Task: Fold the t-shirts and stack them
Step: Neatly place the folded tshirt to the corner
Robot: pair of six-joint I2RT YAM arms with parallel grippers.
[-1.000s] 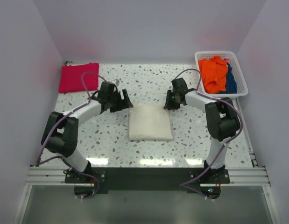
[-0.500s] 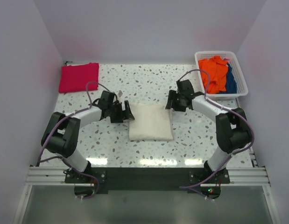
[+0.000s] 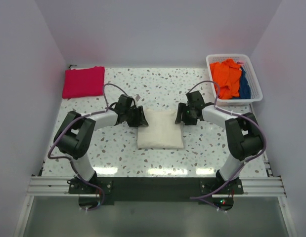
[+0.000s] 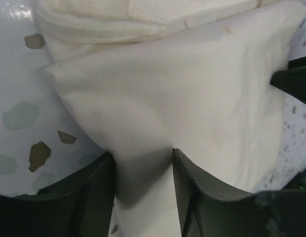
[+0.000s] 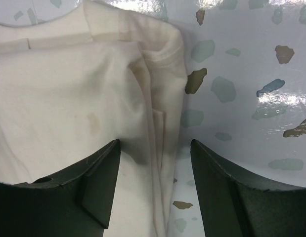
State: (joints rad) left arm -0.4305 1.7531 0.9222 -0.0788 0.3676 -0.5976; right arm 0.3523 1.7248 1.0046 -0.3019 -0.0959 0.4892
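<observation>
Speckled table [image 3: 113,153] is seen open on all sides of the cream-white t-shirt [image 3: 160,132], laid folded at centre. Its far corners are straddled by the left gripper [image 4: 143,157] and the right gripper [image 5: 155,144], jaws wide, cloth between. Layered edges are shown only in the wrist views. Both arms are bent inward, low. Crimson-pink t-shirt [image 3: 83,82] is laid folded far left, basket [image 3: 239,100] far right.
</observation>
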